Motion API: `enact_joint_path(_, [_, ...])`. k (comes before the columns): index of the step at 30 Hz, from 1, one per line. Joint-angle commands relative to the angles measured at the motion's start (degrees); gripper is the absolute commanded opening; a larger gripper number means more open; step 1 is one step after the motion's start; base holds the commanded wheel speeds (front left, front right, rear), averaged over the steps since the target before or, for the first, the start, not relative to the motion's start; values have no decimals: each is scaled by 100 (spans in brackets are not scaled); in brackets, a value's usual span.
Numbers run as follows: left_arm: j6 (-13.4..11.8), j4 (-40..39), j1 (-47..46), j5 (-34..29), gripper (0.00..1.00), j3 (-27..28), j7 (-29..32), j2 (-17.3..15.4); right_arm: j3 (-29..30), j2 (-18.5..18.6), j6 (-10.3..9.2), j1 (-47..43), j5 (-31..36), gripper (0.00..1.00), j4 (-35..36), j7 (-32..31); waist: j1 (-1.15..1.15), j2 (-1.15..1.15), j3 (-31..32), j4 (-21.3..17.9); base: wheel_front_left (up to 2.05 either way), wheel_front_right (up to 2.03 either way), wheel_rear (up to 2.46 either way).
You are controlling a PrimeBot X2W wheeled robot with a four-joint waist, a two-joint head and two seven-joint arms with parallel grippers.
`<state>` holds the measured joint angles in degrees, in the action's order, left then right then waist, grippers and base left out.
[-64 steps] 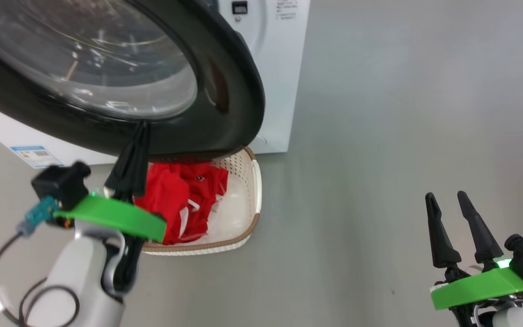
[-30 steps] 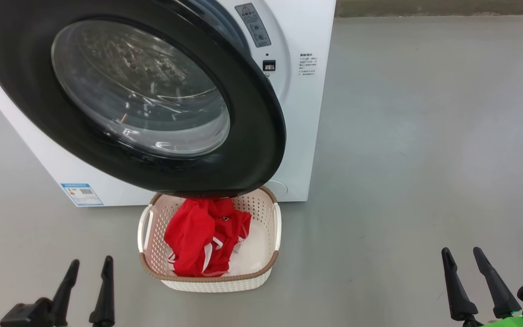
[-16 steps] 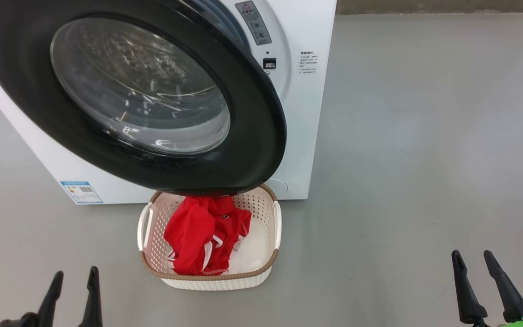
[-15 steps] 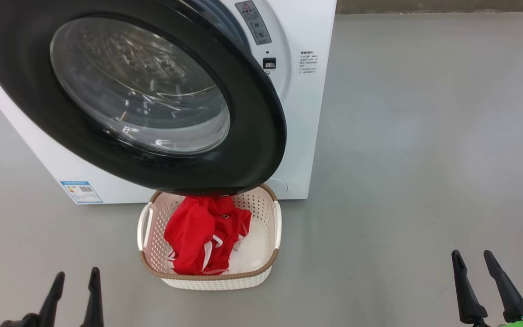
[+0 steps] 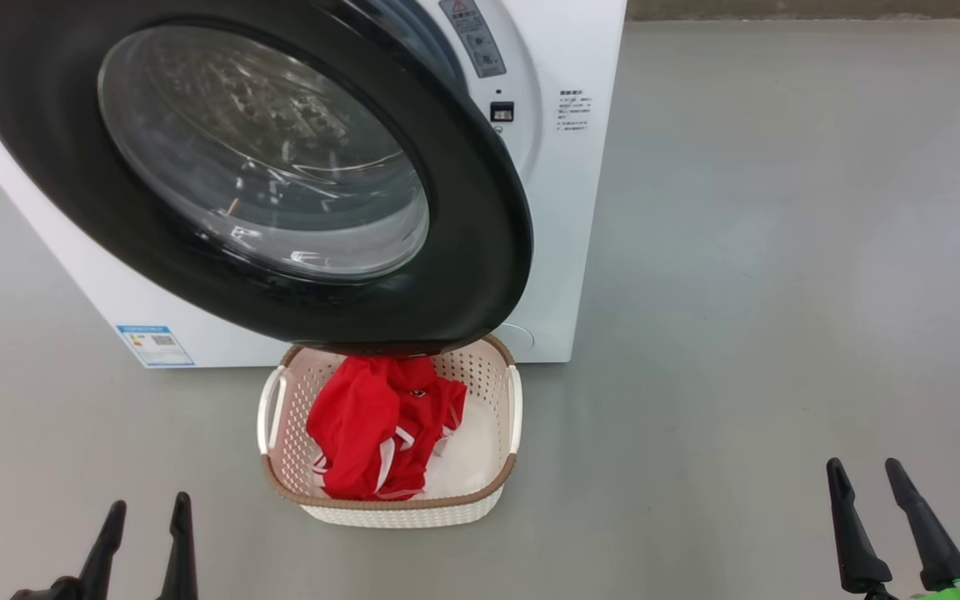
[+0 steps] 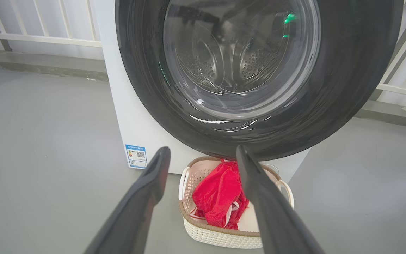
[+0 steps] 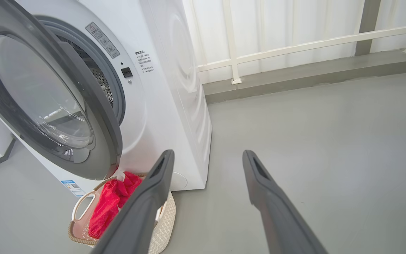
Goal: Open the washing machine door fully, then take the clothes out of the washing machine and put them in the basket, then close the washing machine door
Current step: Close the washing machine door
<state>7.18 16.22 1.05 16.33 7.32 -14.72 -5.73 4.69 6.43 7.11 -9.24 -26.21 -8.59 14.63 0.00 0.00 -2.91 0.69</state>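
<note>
The left gripper [image 5: 150,502] and the right gripper [image 5: 864,464] are both spread wide and empty, held low over the grey floor [image 5: 738,292]. Ahead of them the basket [image 5: 388,503] is set close against the washing machine [image 5: 567,217], below its front. The clothes [image 5: 376,421], red with white trim, are heaped inside it. The washing machine door [image 5: 467,250], glossy black around clear glass, is seen ajar, overhanging the basket's far rim.

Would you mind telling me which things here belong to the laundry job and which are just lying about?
Belonging to the job:
washing machine
door, ajar
red garment and white cloth, both in the basket

Just there:
white railing
grey floor
blue label low on the machine's front
</note>
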Motion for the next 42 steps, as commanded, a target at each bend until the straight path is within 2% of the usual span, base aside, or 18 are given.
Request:
enact_joint_path(1, [31, -158, -156, -51, 100, 176, -28, -44, -145, 93, 37, 159, 73, 100, 151, 37, 0, 0, -3, 34, 0, 0, 0])
enact_joint_path(2, [31, -166, -157, -59, 100, 163, -28, -30, -180, 93, 37, 172, 66, 66, 149, 37, 0, 0, -3, 55, 0, 0, 0])
enact_joint_path(3, [31, -177, -155, -66, 100, 144, -28, -16, -220, 93, 37, 190, 58, 41, 145, 37, 0, 0, -1, 81, 0, 0, 0])
enact_joint_path(5, [31, -189, -152, -71, 100, 101, -28, 12, -306, 96, 37, 249, 44, 0, 130, 37, 0, 0, -1, 145, 0, 0, 0])
enact_joint_path(20, [31, -362, -7, -65, 100, -31, -28, 248, -1283, 194, 37, 1390, -56, 0, -121, 37, 0, 0, 128, 879, 0, 0, 0])
enact_joint_path(28, [31, -402, -15, -12, 100, -175, -28, 278, -1623, 208, 37, 2136, -124, 0, -338, 37, 0, 0, 29, 1138, 0, 0, 0])
enact_joint_path(42, [31, -428, -536, 519, 100, -660, -28, 284, -1963, 245, 37, 3498, -219, 0, -1000, 37, 0, 0, -788, 1563, 0, 0, 0])
